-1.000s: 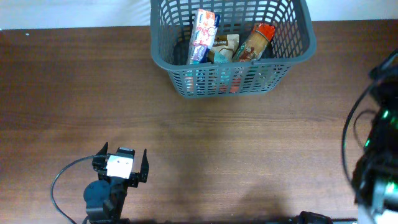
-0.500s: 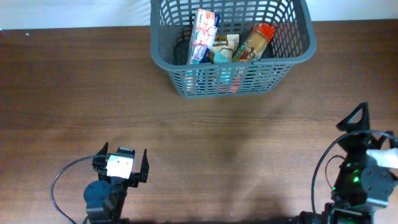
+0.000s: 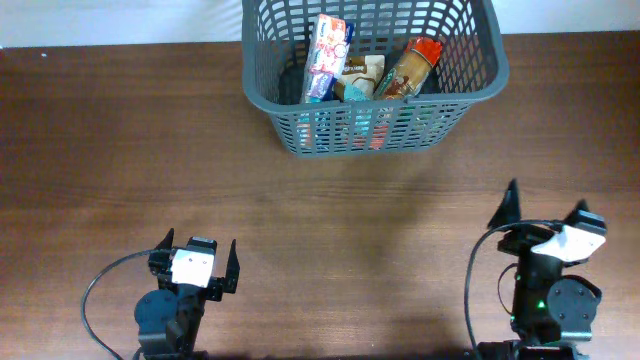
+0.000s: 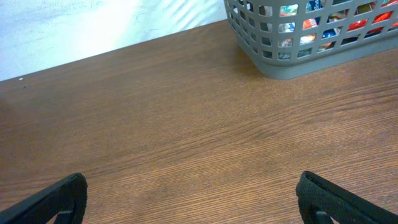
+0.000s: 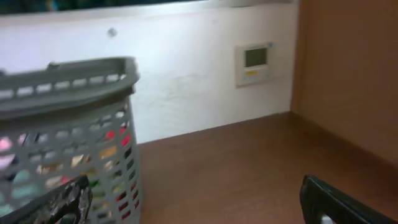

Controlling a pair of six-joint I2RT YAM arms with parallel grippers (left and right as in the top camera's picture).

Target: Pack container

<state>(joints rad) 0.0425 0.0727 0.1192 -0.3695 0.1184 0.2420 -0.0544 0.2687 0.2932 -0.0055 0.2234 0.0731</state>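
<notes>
Right end effector (image 3: pixel 547 200) farther in; container (image 3: pixel 372 132) long axis left-right

Brown wood-grain table (image 3: pixel 300 210), grey lattice container (image 3: pixel 370 132) resting at its far edge, seemingly near the wall (image 4: pixel 93 25)

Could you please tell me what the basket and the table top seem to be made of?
The container looks like moulded plastic: uniform matte grey, with a neat lattice of slots and rounded corners. The table looks like brown wood or a wood-look laminate; grain streaks show, with a dull sheen.
</notes>
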